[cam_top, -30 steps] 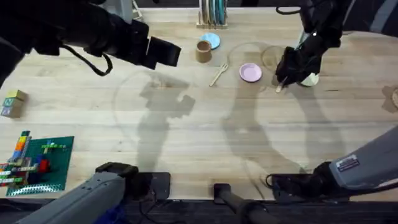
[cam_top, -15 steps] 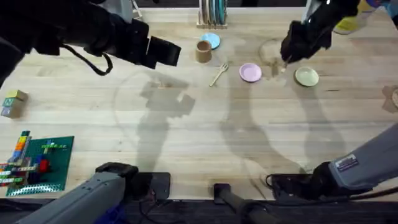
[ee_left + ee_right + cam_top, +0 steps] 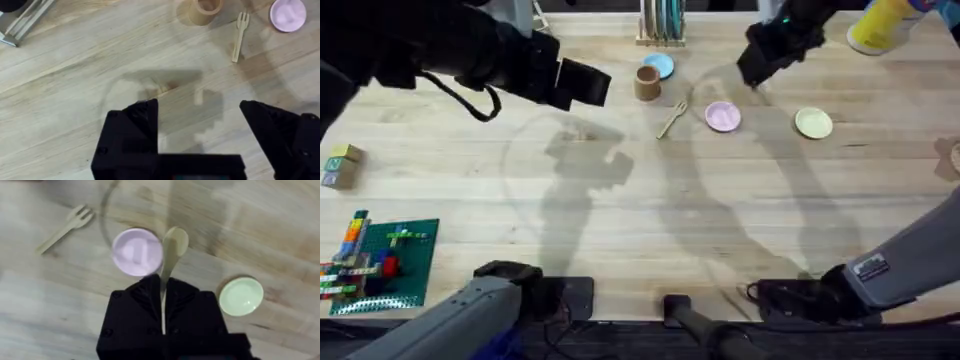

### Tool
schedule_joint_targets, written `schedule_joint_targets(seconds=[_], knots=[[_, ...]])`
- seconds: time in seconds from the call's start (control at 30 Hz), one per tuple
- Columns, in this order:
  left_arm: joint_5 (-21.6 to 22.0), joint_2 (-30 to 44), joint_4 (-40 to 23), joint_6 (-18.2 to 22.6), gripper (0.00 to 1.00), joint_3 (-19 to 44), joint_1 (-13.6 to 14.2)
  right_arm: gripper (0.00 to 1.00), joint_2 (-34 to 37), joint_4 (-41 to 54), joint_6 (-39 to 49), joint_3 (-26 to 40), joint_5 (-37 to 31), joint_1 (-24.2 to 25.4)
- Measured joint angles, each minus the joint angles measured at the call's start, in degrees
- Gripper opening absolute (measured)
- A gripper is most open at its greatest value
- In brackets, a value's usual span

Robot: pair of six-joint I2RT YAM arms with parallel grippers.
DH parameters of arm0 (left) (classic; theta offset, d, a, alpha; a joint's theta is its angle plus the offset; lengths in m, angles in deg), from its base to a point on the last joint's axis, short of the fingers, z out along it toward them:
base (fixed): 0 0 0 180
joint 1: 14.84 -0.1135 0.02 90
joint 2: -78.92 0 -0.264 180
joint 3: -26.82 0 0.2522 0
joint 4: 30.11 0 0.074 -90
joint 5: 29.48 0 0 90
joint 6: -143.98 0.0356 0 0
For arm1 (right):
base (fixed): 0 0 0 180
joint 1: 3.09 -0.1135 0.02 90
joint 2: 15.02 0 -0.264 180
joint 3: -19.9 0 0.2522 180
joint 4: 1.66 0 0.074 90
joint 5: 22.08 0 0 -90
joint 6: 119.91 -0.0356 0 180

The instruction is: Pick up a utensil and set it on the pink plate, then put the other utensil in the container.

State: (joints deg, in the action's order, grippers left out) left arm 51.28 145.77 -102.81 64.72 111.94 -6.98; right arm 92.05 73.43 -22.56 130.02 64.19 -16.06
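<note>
Right wrist: spoon (image 3: 169,255) clamped in right tool (image 3: 163,297), beside pink plate (image 3: 136,251).

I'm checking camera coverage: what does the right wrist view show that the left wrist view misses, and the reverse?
Right wrist only: the pale wooden spoon clamped upright in the right gripper, its bowl beside the plate, and the small round yellow-green plate.

Left wrist only: the small brown cylindrical cup, the open left gripper above bare table, and pale rods at a corner.

Both: the small round pale pink plate and the pale wooden fork lying on the wooden table.
</note>
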Motion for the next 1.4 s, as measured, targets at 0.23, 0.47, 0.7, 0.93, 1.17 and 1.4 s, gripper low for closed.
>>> schedule_joint_targets(seconds=[0.23,0.47,0.7,0.93,1.17,1.4], knots=[[0.0,0.0,0.0,0.0,0.992,0.0,0.0,0.033,1.2,-0.1,0.1,0.0,0.0,-2.9],[0.0,0.0,0.0,0.0,0.993,0.0,0.0,0.033,7.8,0.0,-1.0,-0.3,0.7,-2.9],[0.0,0.0,0.0,0.0,0.994,0.0,0.0,0.033,10.8,-0.4,-1.4,-0.5,2.7,-3.2],[0.0,0.0,0.0,0.0,0.994,0.0,0.0,0.034,12.4,-0.4,-1.4,-0.5,3.2,-3.4],[0.0,0.0,0.0,0.0,0.994,0.0,0.0,0.557,12.4,-0.3,-1.8,-0.5,3.3,-3.4],[0.0,0.0,0.0,0.0,0.994,0.0,0.0,0.997,12.4,-0.3,-1.8,-0.5,3.3,-3.4]])
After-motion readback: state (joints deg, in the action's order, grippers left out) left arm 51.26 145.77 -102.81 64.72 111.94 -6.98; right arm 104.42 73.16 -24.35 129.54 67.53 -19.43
